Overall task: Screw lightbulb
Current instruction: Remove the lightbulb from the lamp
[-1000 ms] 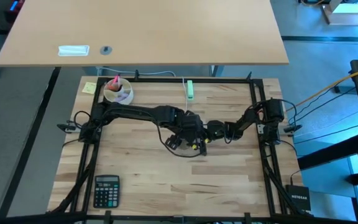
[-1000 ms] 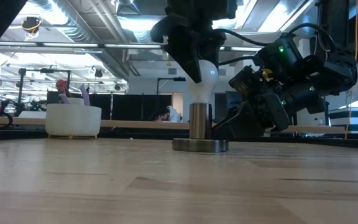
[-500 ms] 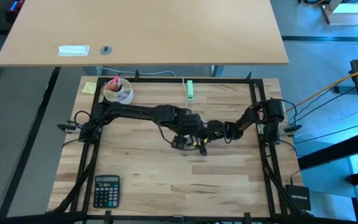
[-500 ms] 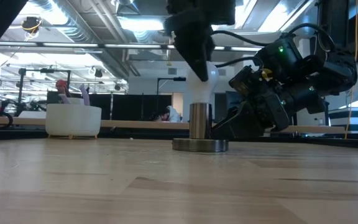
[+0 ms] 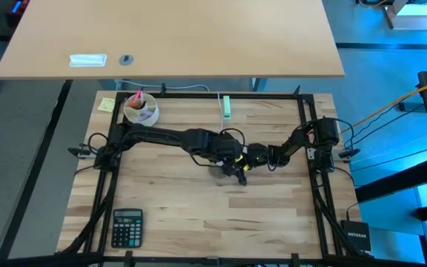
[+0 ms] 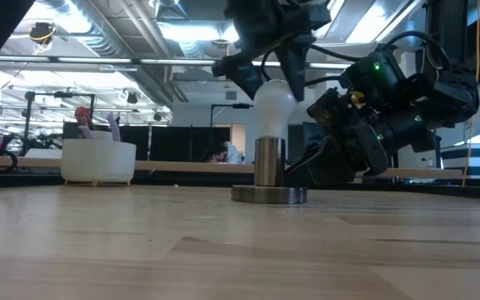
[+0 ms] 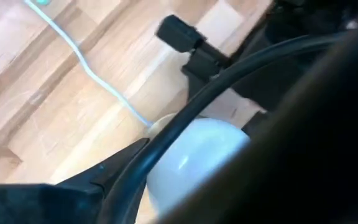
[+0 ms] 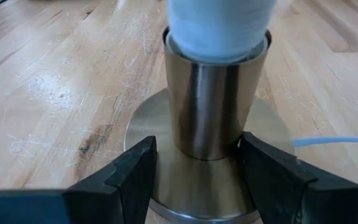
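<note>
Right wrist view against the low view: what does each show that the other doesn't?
Only the right wrist view shows the right gripper with its fingers either side of the metal socket on its round base, plus a white cord. Only the low view shows the left gripper at the lightbulb head, a white bowl and the room behind. Both show the bulb seated upright in the socket on the wooden table.

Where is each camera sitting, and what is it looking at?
High view: above the table, looking straight down; both arms meet mid-table, left pincer over the lightbulb.
Low view: at tabletop height, looking level across; the lightbulb stands in its socket, left pincer around it, right pincer behind.
Left wrist view: on the left arm, facing the lightbulb; its own dark fingers show.
Right wrist view: on the right arm, facing the socket between its fingers.
All four views share the bulb-and-socket spot.
</note>
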`<state>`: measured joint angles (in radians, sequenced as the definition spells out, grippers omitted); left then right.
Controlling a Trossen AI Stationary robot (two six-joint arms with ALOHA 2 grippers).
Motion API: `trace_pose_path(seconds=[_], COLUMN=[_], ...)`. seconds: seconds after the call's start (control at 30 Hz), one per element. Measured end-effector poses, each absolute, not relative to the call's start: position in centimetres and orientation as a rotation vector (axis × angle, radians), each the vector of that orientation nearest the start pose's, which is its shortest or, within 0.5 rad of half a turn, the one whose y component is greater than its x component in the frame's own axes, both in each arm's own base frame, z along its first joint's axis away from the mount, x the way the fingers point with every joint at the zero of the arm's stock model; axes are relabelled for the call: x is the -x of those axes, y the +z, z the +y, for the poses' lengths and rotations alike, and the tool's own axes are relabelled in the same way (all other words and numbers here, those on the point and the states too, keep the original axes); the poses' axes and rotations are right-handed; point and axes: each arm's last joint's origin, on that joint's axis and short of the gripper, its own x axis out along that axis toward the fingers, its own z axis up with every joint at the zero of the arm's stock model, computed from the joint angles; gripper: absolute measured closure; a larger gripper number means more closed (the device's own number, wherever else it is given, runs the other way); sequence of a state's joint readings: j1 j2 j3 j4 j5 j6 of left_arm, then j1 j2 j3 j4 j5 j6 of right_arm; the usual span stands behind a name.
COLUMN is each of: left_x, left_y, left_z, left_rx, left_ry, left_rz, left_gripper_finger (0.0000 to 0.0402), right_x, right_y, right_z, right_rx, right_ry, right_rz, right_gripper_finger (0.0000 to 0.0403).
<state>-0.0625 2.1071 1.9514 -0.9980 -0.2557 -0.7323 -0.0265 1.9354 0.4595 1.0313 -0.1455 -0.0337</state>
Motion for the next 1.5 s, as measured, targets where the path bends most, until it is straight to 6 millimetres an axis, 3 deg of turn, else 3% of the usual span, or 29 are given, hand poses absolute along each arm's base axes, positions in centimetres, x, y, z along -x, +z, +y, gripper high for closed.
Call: trace_pose_path(seconds=[0.27, 0.43, 0.6, 0.8, 0.97, 1.27, 1.5], left_x=[-44.4, -44.0, -43.3, -43.1, -43.4, -43.6, -42.7], left_y=[26.4, 28.1, 29.6, 29.7, 29.2, 28.2, 27.5], left_z=[-2.2, -2.2, -2.2, -2.0, -2.1, -2.2, 0.3], left_rx=[0.431, 0.328, 0.026, -0.339, -0.520, -0.648, -0.515], left_ry=[0.549, 0.452, 0.271, 0.038, -0.123, -0.265, -0.185], left_rz=[1.024, 1.032, 1.110, 1.176, 1.179, 1.193, 1.325], left_gripper_finger=[0.0075, 0.0065, 0.0064, 0.0064, 0.0064, 0.0064, 0.0064], right_x=[-28.4, -28.4, -28.4, -28.4, -28.4, -28.4, -28.4], right_y=[7.1, 7.1, 7.1, 7.1, 7.1, 7.0, 7.0], right_z=[-0.3, -0.3, -0.3, -0.3, -0.3, -0.4, -0.3], right_rx=[-0.005, -0.006, -0.006, -0.006, -0.007, -0.006, -0.009], right_ry=[0.122, 0.122, 0.122, 0.122, 0.122, 0.121, 0.129], right_rz=[0.441, 0.441, 0.440, 0.441, 0.441, 0.441, 0.441], right_gripper_finger=[0.0176, 0.0176, 0.0176, 0.0176, 0.0176, 0.0176, 0.0176])
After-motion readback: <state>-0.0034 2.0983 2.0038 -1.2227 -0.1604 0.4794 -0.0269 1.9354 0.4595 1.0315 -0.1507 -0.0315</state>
